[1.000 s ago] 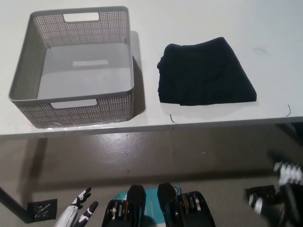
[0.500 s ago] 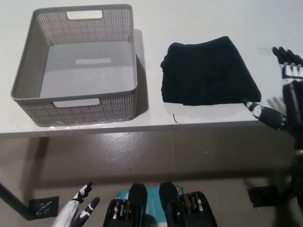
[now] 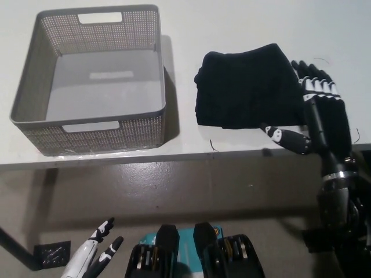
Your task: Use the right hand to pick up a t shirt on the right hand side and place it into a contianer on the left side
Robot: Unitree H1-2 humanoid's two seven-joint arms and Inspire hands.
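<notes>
A folded black t-shirt lies on the white table, right of centre. My black right hand hovers open at the shirt's right edge, fingers spread along that side and the thumb hovering at the near edge. It holds nothing. To the left stands a grey perforated basket, empty inside. My white left hand rests low at the bottom left, below the table, fingers apart.
The table's front edge runs across the middle of the picture, with brownish floor below it. A narrow strip of table separates the basket from the shirt. A small dark square object lies on the floor at lower left.
My right hand has risen from below the table and moved left, from the far right edge to the shirt's right side. The left hand stays low.
</notes>
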